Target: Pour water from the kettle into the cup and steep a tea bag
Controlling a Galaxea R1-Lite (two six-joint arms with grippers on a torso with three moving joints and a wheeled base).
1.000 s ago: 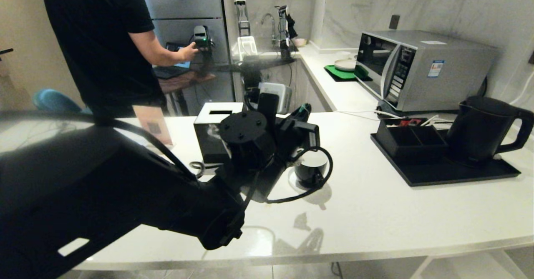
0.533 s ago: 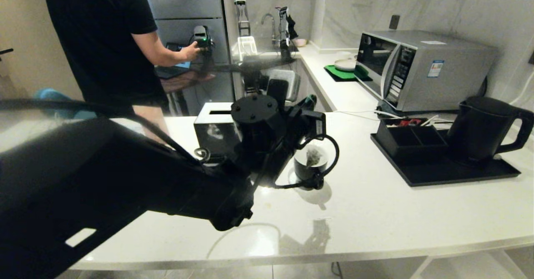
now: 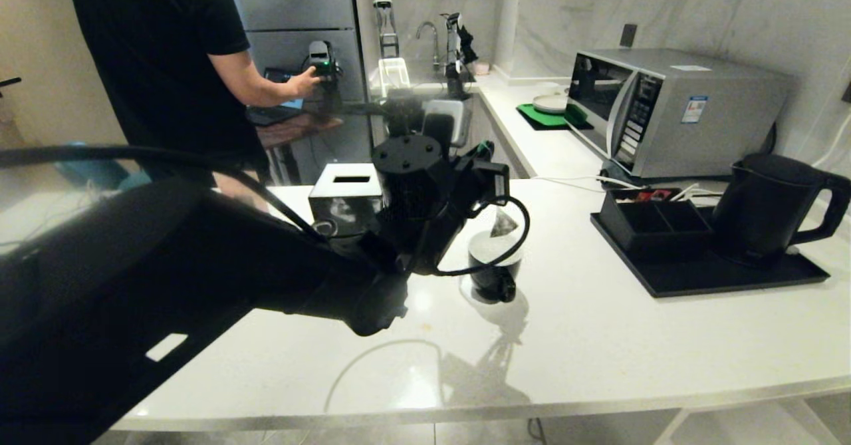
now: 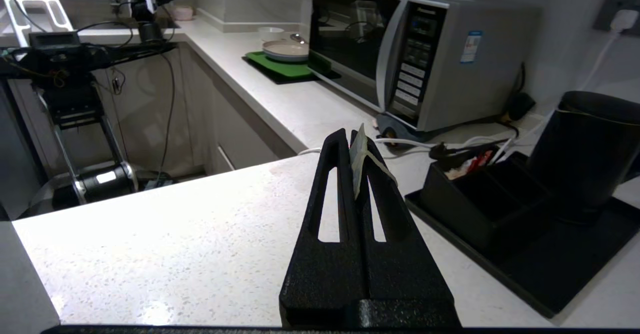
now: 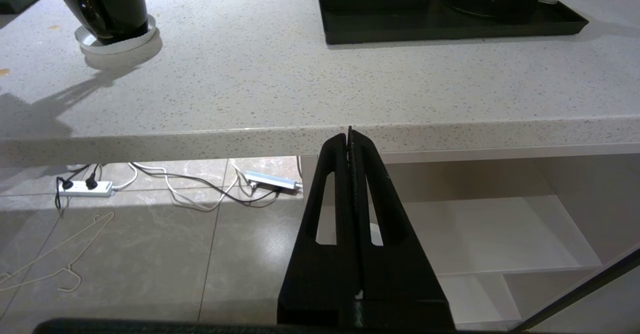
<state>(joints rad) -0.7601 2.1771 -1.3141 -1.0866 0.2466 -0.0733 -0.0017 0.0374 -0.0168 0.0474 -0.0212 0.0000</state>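
The tea bag [image 3: 503, 224] hangs on its string just above the mouth of the cup [image 3: 495, 269], a small black mug with a white inside on a round coaster mid-counter. My left gripper [image 4: 350, 137] is level over the counter and shut on the bag's pale paper tag [image 4: 356, 162]; the bag itself is hidden below the fingers in the left wrist view. The matte-black kettle [image 3: 771, 205] stands on a black tray [image 3: 698, 275] at the right. My right gripper [image 5: 350, 134] is shut and empty, parked below the counter's front edge.
A black tissue box [image 3: 346, 199] stands left of the cup, behind my left arm. A compartment organizer [image 3: 655, 222] shares the tray with the kettle. A microwave [image 3: 671, 109] sits at the back right. A person [image 3: 166, 66] stands at the back left.
My left gripper has moved nearly level toward the back, carrying the hanging tea bag over the cup. The right arm has not moved.
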